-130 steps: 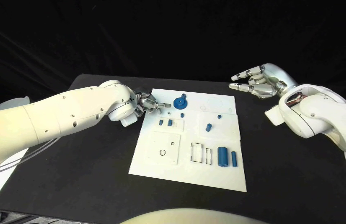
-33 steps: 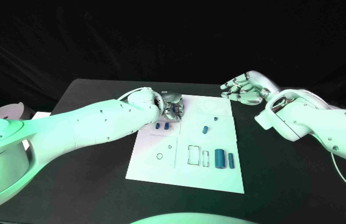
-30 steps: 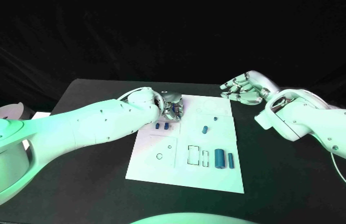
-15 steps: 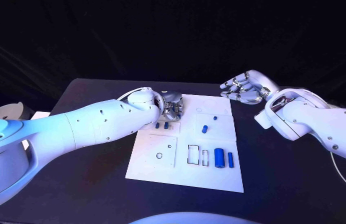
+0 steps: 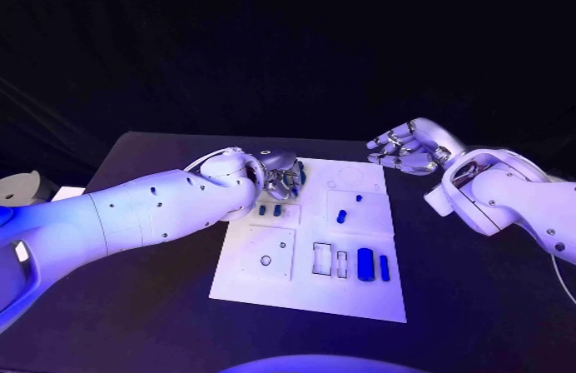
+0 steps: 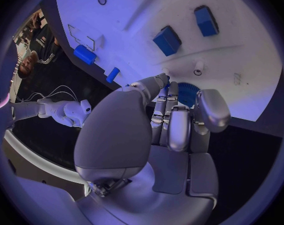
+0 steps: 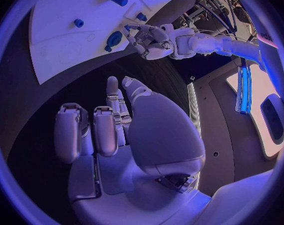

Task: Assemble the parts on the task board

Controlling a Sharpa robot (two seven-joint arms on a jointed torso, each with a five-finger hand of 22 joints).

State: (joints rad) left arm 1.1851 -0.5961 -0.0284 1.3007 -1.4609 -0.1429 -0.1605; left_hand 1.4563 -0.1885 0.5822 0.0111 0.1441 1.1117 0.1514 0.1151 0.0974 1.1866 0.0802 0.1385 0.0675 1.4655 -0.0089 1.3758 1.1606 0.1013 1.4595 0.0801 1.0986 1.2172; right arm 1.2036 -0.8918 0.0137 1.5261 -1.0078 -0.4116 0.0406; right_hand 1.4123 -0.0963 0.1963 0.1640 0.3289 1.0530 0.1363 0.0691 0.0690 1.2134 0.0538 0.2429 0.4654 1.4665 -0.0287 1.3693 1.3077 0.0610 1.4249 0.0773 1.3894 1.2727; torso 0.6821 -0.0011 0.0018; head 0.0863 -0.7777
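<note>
A: Flat white task board (image 5: 306, 294), black outlines; small blue plastic parts (image 5: 364, 264).

B: Matte black table (image 5: 144, 306). White-armed, silver left hand (image 5: 281, 173) and right hand (image 5: 406, 150).

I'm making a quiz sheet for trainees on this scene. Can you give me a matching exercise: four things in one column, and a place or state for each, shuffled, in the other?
Things:
1. left hand
2. right hand
3. blue gear
4. two long blue cylinders

Places or states:
A. lying side by side on the task board, near its front right corner
B. at the left hand's fingertips, by the board's far left corner
C. raised off the board's far right corner, holding nothing
D. over the board's far left corner, fingers on a part

Pairs: 1-D, 2-C, 3-B, 4-A
</note>
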